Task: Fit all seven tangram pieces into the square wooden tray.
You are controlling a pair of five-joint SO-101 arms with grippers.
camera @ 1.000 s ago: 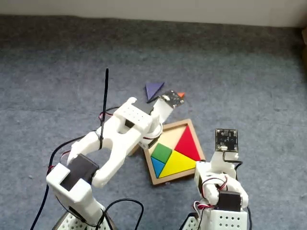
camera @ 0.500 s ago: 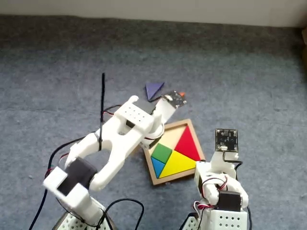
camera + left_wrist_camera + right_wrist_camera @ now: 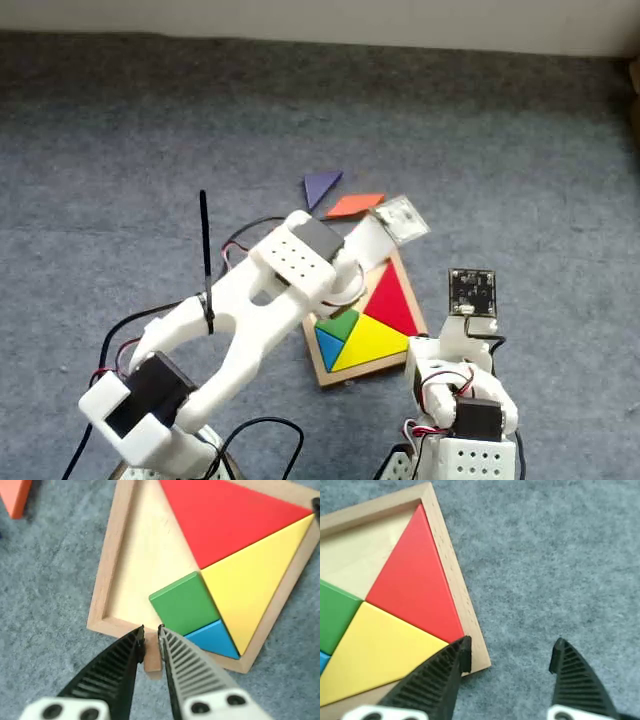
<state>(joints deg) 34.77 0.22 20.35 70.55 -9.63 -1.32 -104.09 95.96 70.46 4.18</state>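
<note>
The left arm (image 3: 300, 265) has lifted off the tabletop just left of the tray and now reaches in over the tray (image 3: 116, 550). The orange piece (image 3: 355, 205) it was covering a second ago now lies bare, just beside the purple triangle (image 3: 321, 185) and a little beyond the tray's far corner. A small pale piece came along with it.

The left claw (image 3: 151, 630) is pressed almost together right over the tray's near rim. A sliver of pale wood shows in the slit, nipped there.

Inside the tray sit the red triangle (image 3: 225, 515), yellow triangle (image 3: 250, 585), green square (image 3: 185, 605) and small blue triangle (image 3: 212, 639), all snug against each other. The corner toward the orange piece is bare wood.

The right claw (image 3: 510, 652) hasn't budged. It is spread wide and holds nothing, with one tip over the tray corner by the red triangle.

To my eye this swing has brought a small piece to the tray, though the orange and purple pieces are both still to be fetched
</note>
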